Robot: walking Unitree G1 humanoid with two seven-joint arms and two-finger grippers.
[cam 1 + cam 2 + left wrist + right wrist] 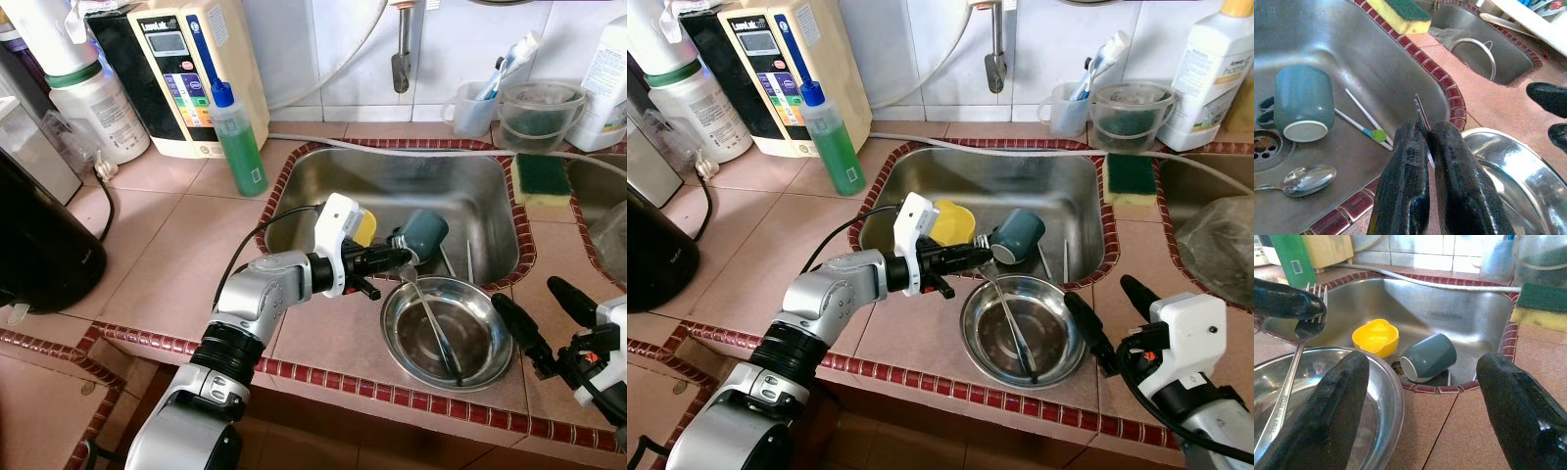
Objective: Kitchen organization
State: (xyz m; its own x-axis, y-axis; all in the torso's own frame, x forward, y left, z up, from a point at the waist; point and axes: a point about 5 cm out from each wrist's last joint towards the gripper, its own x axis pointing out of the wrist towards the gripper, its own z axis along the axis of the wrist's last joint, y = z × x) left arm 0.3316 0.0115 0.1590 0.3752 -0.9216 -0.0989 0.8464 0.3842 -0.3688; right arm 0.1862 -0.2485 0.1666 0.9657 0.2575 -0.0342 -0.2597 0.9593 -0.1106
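Our left gripper (1427,147) is clenched on the tine end of a fork (1283,396), whose handle slants down from the jaws into the steel bowl (495,343) on the tiled counter (176,255). Beyond those jaws, in the sink (1058,191), we see a teal cup (1017,236) on its side and a yellow dish (953,222). Our right gripper (1420,396) hovers released just beside the bowl's rim.
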